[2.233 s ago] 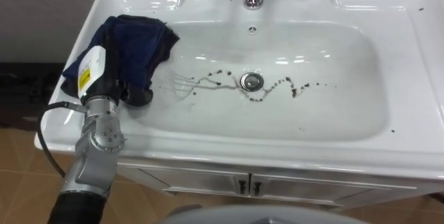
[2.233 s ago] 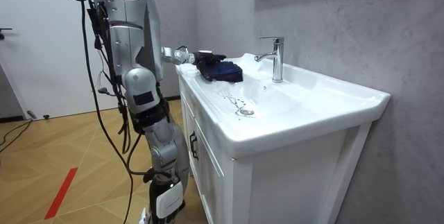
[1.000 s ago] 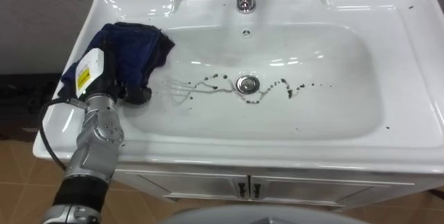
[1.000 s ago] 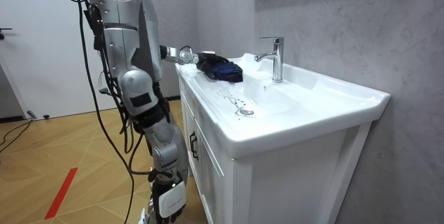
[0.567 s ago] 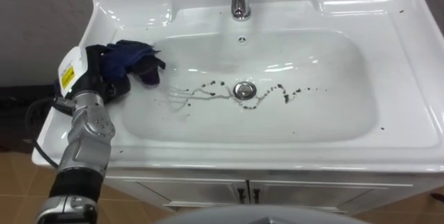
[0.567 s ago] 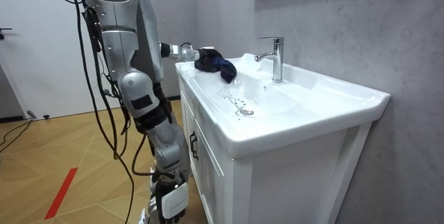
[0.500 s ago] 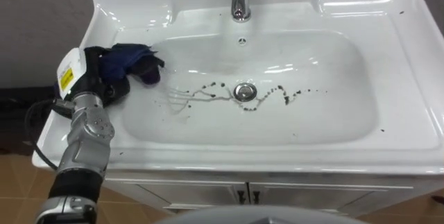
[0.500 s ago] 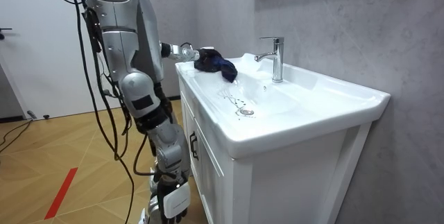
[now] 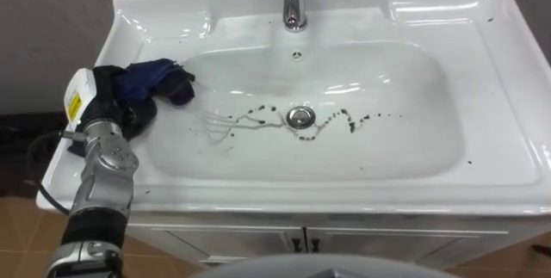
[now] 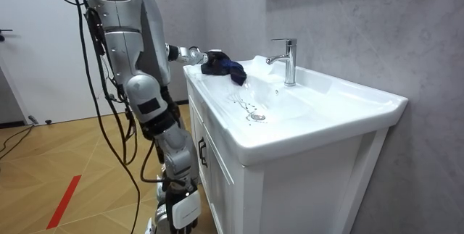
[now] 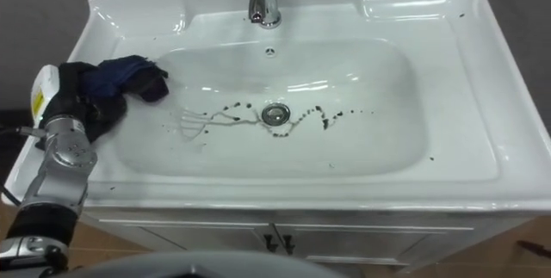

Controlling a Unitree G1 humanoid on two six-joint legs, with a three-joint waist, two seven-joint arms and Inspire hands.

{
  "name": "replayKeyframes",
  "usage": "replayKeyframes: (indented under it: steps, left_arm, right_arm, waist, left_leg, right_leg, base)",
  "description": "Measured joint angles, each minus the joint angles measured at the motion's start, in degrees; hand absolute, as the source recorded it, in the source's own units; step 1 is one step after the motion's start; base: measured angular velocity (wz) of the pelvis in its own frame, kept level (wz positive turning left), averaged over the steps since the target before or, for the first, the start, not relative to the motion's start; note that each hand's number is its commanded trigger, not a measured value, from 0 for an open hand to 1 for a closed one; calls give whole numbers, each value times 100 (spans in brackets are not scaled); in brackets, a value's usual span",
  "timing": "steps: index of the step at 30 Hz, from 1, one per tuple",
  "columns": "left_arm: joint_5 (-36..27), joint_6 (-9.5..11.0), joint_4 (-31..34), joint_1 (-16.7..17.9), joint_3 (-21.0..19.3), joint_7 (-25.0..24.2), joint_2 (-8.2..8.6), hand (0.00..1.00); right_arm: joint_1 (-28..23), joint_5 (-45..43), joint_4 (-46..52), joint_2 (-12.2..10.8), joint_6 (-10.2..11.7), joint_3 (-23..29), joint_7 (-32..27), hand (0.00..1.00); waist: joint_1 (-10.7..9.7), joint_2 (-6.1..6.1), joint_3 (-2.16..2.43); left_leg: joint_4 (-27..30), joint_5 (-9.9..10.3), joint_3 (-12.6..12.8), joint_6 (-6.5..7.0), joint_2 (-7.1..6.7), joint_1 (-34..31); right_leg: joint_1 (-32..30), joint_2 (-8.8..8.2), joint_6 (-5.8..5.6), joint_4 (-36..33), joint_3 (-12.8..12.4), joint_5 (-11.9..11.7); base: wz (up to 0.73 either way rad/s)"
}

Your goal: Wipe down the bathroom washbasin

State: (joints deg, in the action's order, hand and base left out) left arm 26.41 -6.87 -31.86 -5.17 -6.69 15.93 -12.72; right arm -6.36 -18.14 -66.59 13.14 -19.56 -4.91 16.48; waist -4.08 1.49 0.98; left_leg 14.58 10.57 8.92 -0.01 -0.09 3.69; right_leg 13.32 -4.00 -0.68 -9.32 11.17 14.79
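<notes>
A white basin (image 9: 405,123) is set in a vanity top, with a chrome tap (image 9: 294,3) at the back. A trail of dark specks and smears (image 9: 258,114) runs across the bowl on both sides of the drain (image 9: 300,116). A dark blue cloth (image 9: 157,78) is bunched at the bowl's left rim, one end hanging over the slope. My left hand (image 9: 110,99) sits on that rim with its fingers curled round the cloth. In the room view the cloth (image 10: 229,69) is at the basin's far end.
Cabinet doors with dark handles (image 9: 297,244) lie below the front edge. A grey wall stands behind the tap (image 10: 288,61). I stand on the wooden floor (image 10: 87,161) at the vanity's left end, seen in the room view.
The cloth lay spread on the left rim under my left hand. The fingers have curled and gathered it into a bunch, pulling it left and up. The head camera has shifted too.
</notes>
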Motion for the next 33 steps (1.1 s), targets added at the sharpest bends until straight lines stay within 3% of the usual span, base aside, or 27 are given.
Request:
replayKeyframes:
  steps: [7, 11, 15, 23, 29, 33]
  left_arm:
    - [-227, 4, 139, -87, 65, -96, 18, 100]
    - [-452, -39, 737, 129, 138, -181, 23, 100]
    - [-496, -69, 994, 133, 239, -267, 21, 100]
    - [-675, -107, 1558, 156, 490, -531, 25, 100]
    - [-615, -140, 2418, 176, 838, -667, 34, 100]
    - [-591, -134, 2910, 221, 939, -665, 37, 100]
  right_arm:
    - [144, 37, -33, 4, 42, -26, -14, 0]
    - [134, 25, -31, 3, 179, -18, -62, 0]
    - [132, 91, -86, 2, 368, -91, -76, 0]
    - [111, 108, -69, -1, 521, -183, -5, 0]
    - [123, 122, -103, -6, 698, -182, 41, 0]
    - [132, 180, -206, -7, 703, -181, 36, 0]
  waist:
    - [113, -15, -2]
    - [111, -65, -33]
    - [139, -98, -71]
    - [147, -68, -127]
    - [125, -70, -121]
    - [117, -55, -105]
  left_leg:
    - [4, 0, -51, 0, -23, -39]
    - [35, 0, -159, 1, -51, -184]
    - [122, 3, -178, 4, -58, -319]
    - [219, 7, -295, 9, -61, -516]
    - [288, 29, -298, 36, -63, -635]
    - [266, 28, -294, 35, -61, -609]
  right_leg:
    - [18, -2, -1, 53, 41, -1]
    - [-28, -7, -2, 63, 163, -1]
    - [-68, -11, -2, 64, 276, -1]
    - [-163, 4, -4, 66, 408, 1]
    - [-247, -5, -17, 46, 452, 5]
    - [-240, -8, -17, 30, 463, 5]
  base:
    - [5]
    - [18]
    - [15]
    - [10]
    - [1]
    - [0]
